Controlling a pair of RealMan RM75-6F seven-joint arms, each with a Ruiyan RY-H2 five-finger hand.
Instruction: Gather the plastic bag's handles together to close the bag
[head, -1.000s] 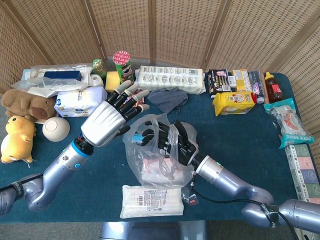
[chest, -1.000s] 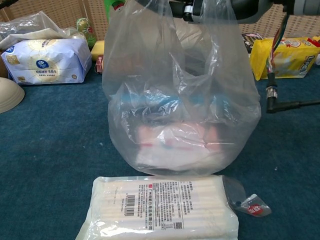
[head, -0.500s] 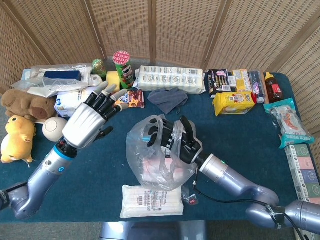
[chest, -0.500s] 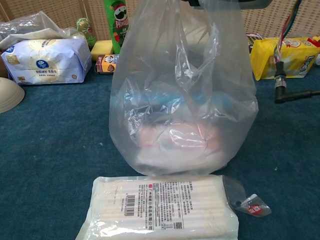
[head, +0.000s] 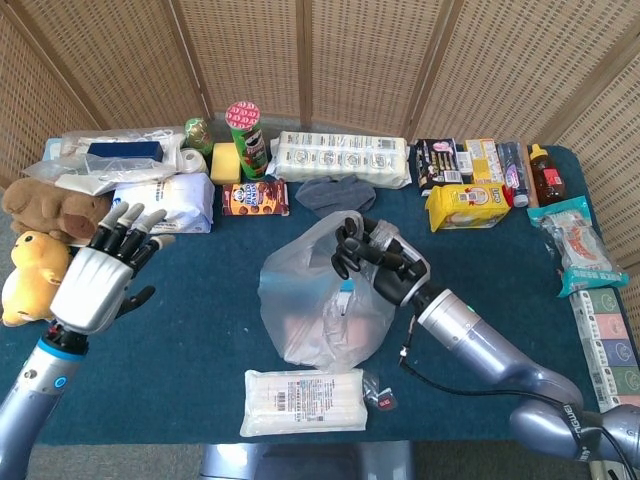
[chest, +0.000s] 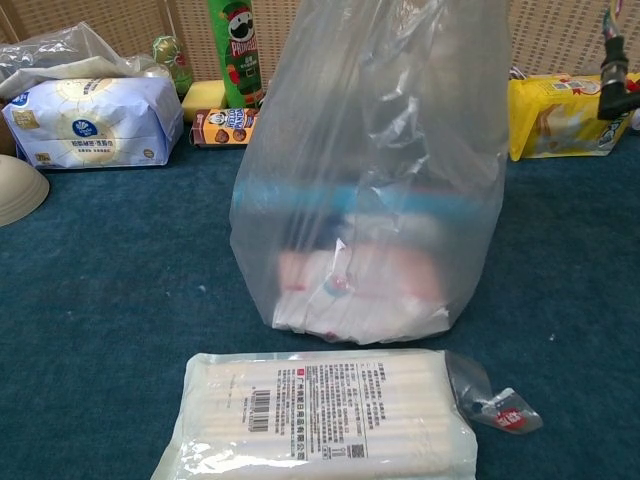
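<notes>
The clear plastic bag (head: 318, 310) stands mid-table, pulled tall and taut, with pink, white and blue packets (chest: 350, 285) inside. My right hand (head: 375, 255) grips the bunched handles at the bag's top, its fingers curled around the plastic. In the chest view the bag (chest: 370, 170) fills the centre and its top runs out of frame, so neither hand shows there. My left hand (head: 100, 280) hovers far off to the left near the yellow plush toy (head: 30, 275), with its fingers spread and nothing in it.
A flat white packet (head: 305, 400) lies just in front of the bag. A cookie box (head: 255, 197), chips can (head: 243, 135), tissue pack (head: 165, 200) and grey cloth (head: 335, 192) lie behind. A yellow snack pack (head: 465, 205) sits at the right, a bowl (chest: 15, 190) at the left.
My left hand has drawn back from the bag to the far left. My right hand has gathered the bag's top and pulled it upward, stretching the bag tall.
</notes>
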